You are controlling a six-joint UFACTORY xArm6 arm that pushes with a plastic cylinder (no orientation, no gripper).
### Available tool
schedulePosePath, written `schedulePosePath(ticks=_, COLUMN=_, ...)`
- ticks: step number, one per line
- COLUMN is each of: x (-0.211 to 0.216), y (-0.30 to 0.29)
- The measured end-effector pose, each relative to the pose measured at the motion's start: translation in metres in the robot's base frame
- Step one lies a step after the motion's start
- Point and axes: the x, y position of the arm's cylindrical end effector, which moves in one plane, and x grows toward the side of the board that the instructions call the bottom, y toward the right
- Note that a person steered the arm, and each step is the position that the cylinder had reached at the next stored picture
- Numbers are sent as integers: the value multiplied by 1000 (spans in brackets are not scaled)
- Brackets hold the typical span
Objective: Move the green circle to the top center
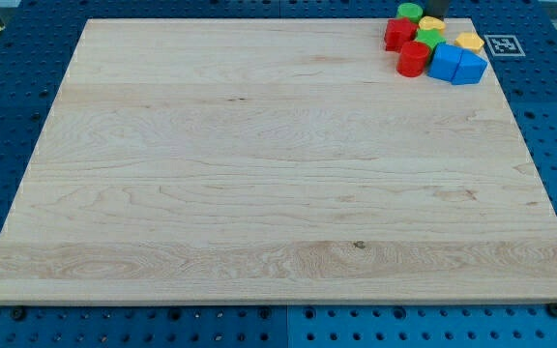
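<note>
The green circle (410, 12) sits at the top right corner of the wooden board (259, 174), at the upper left of a tight cluster of blocks. A short piece of my dark rod shows at the view's top edge. My tip (435, 14) is just right of the green circle and right above a yellow block (432, 23). I cannot tell whether the tip touches either one.
The cluster also holds a red block (397, 34), a second green block (429, 39), a red cylinder (413, 59), a yellow block (469, 42) and two blue blocks (445, 61) (470, 68). A black-and-white marker tag (503, 44) lies off the board's right edge.
</note>
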Motion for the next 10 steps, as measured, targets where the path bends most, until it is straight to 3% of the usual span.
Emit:
schedulePosePath(ticks=6, x=0, y=-91)
schedulePosePath(ticks=10, x=18, y=-101)
